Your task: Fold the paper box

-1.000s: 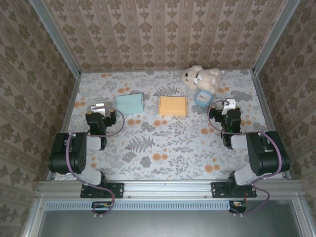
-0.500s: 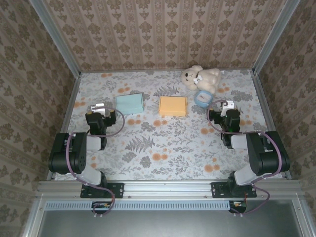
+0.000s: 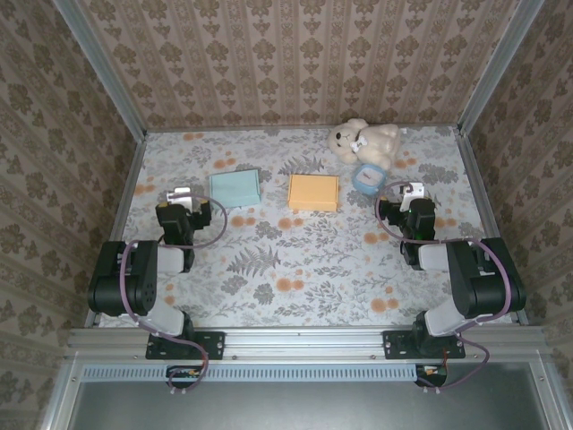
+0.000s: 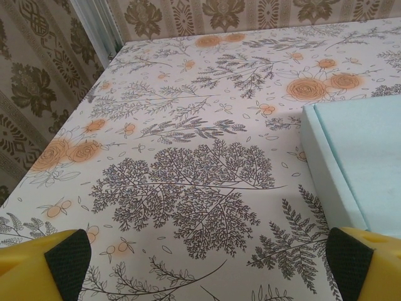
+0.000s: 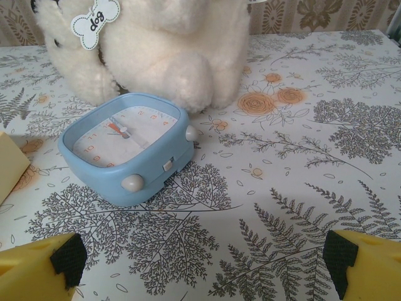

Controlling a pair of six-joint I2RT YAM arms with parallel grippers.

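**Both grippers wide open, nothing picked up**

Over on the left, the left gripper (image 3: 182, 193) sits low over the flowery table (image 3: 295, 269), jaws spread about as far as they go. In its wrist cam you see the two yellow fingers with black pads (image 4: 67, 263) way out at the bottom corners, with nothing between them but tablecloth. So it's got hold of nothing.

Just right of it and a touch further back is the pale blue paper box (image 3: 235, 187), lying flat. From above there's a gap between it and the gripper. In the left wrist cam the box (image 4: 357, 169) fills the right side, and its raised edge runs down toward the right finger.

Next along, around the middle of the table, is the orange paper box (image 3: 313, 192), also flat, apart from the blue one. A corner of it pokes in at the left edge of the right wrist cam (image 5: 9, 166).

Further right there's a fluffy white plush dog (image 3: 364, 141) at the back wall, with a bone-shaped tag (image 5: 95, 19) reading "dog". A little blue clock (image 3: 367, 177) lies face up right in front of its paw; can't tell if they actually touch.

The right gripper (image 3: 413, 190) is just near-side of the clock, pointing at it, jaws gaping wide and holding nothing.
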